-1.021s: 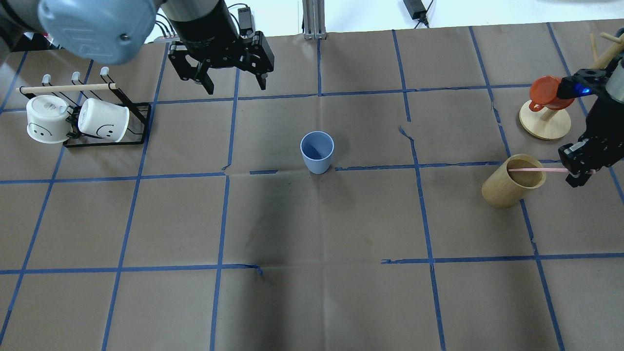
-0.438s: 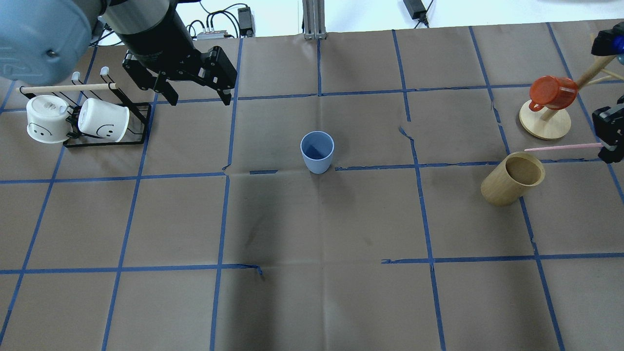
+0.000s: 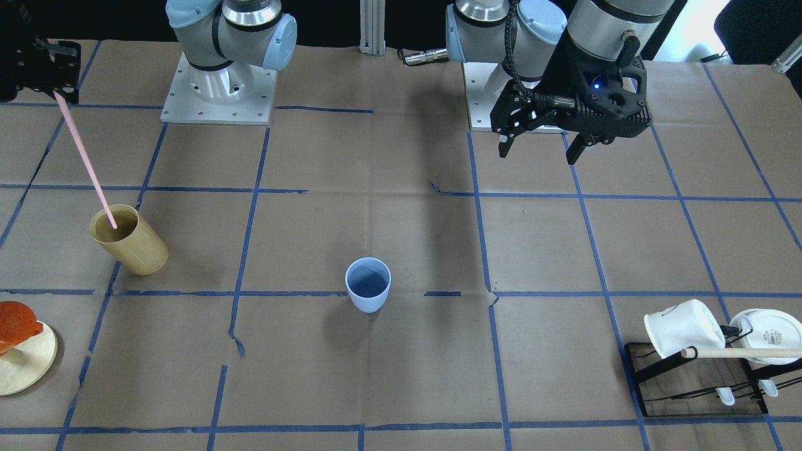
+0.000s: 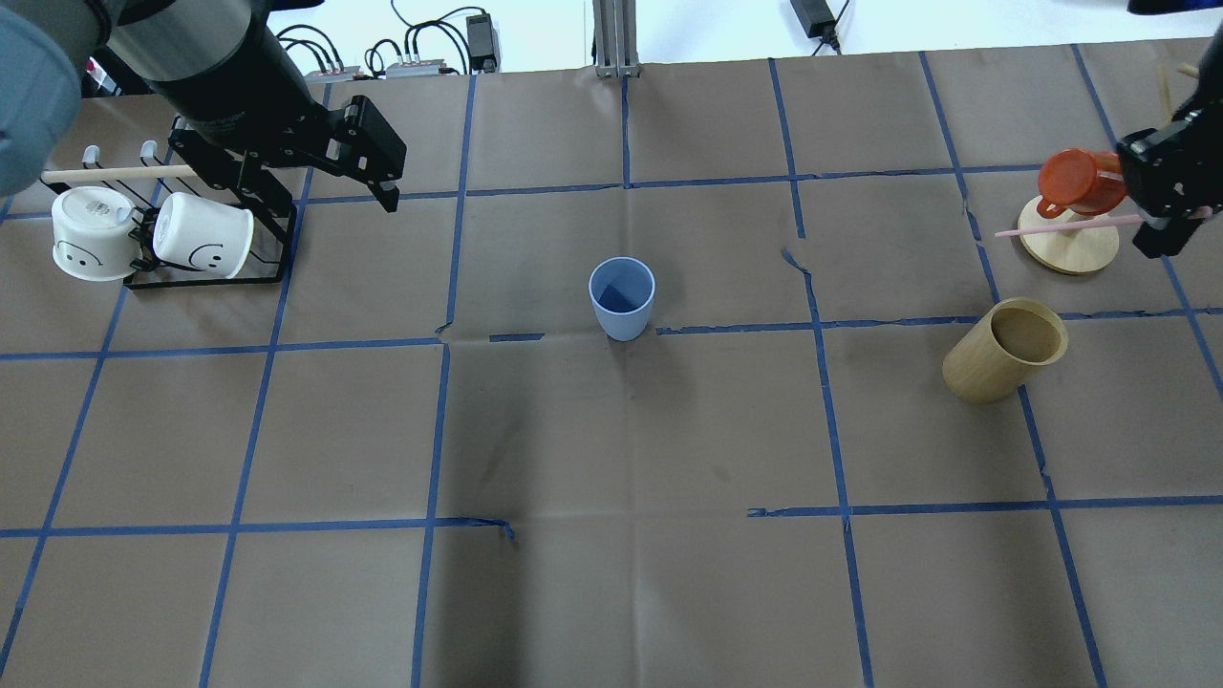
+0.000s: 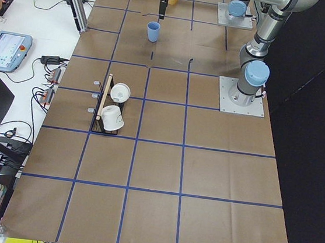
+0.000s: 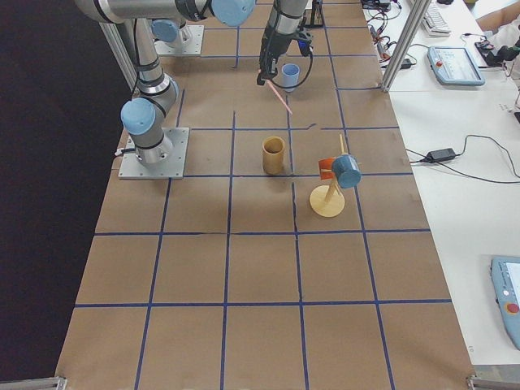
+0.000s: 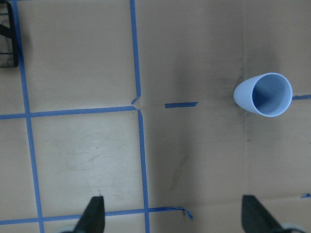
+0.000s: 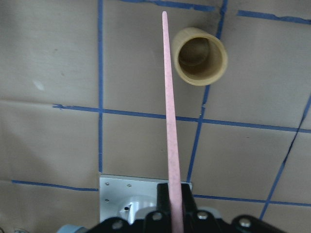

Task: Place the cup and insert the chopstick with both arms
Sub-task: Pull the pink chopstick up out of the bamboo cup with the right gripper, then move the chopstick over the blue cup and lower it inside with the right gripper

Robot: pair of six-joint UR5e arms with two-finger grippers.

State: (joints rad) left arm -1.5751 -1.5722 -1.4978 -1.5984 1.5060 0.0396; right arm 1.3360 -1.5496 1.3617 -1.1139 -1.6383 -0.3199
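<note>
The light-blue cup [image 4: 621, 296] stands upright and empty at the table's middle, also in the front view [image 3: 368, 285] and the left wrist view [image 7: 263, 94]. My right gripper [image 4: 1161, 222] is shut on the top end of the pink chopstick [image 4: 1061, 225], which hangs in the air, high over the right side. In the right wrist view the chopstick [image 8: 171, 121] points down, its tip beside the tan wooden cup [image 8: 200, 56]. My left gripper [image 4: 330, 203] is open and empty, raised at the back left, far from the blue cup.
The tan wooden cup [image 4: 1003, 354] stands at the right. A wooden mug tree [image 4: 1070, 244] with an orange mug [image 4: 1080, 182] is near it. A black rack [image 4: 272, 272] with two white mugs [image 4: 201, 234] sits at the far left, under my left arm.
My right gripper has lifted the chopstick out of the tan wooden cup and raised it. My left arm has swung left toward the mug rack, still open.
</note>
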